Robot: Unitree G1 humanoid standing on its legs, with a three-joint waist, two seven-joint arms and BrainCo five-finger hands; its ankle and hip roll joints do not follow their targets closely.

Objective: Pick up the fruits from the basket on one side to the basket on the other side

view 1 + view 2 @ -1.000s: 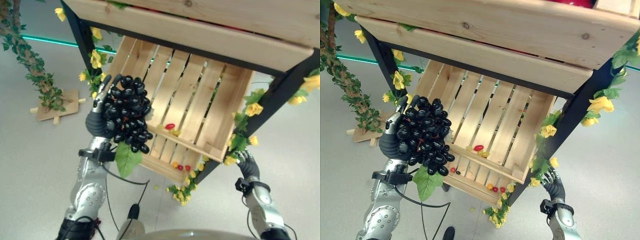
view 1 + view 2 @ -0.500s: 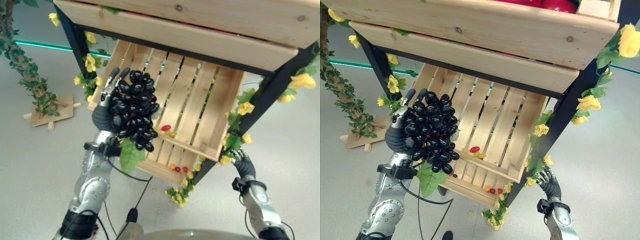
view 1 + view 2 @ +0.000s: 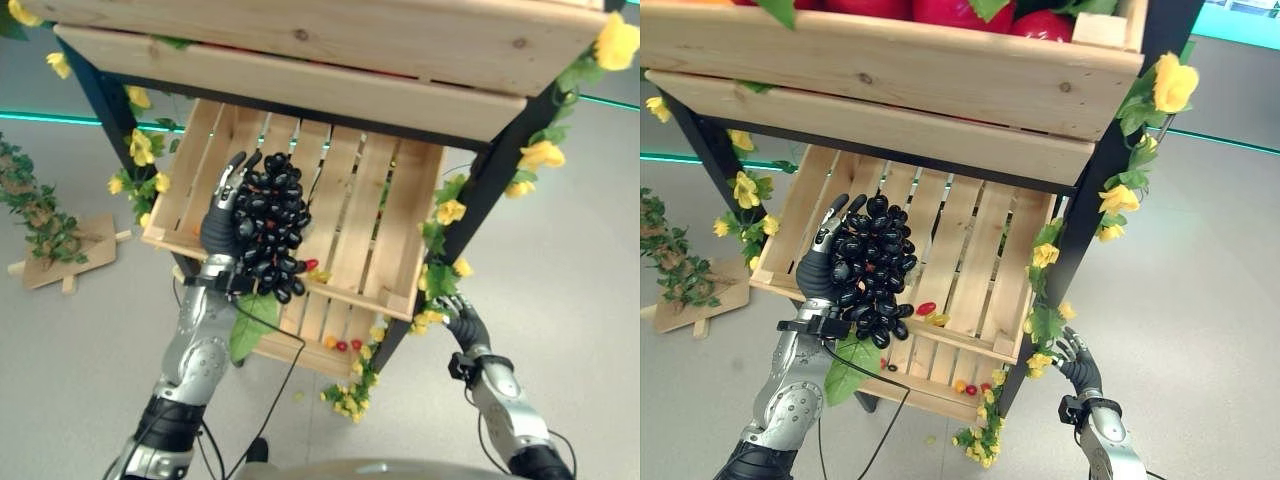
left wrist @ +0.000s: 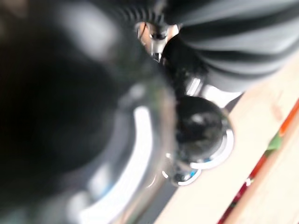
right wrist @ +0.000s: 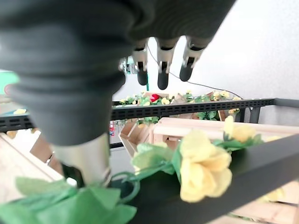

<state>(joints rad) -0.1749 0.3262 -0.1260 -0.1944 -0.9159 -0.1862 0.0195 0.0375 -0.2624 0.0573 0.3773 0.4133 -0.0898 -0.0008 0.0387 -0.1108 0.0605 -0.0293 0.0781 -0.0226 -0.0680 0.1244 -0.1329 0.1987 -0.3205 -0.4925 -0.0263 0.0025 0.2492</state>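
The left hand (image 3: pixel 827 268) cradles the black grapes (image 3: pixel 874 270) from their 9 o'clock side, fingers curled round them, over the lower crate (image 3: pixel 980 240) — likely 1 drop away. Right hand (image 3: pixel 1073 362) hangs relaxed, empty.

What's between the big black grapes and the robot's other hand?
In the left eye view, crate slats and a flowered black post separate grapes from right hand.

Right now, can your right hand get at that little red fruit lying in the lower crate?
Probably not as things stand. The right hand hangs low outside the stand's black post, and the red fruit lies inside the lower crate, beside the grapes in the left hand.
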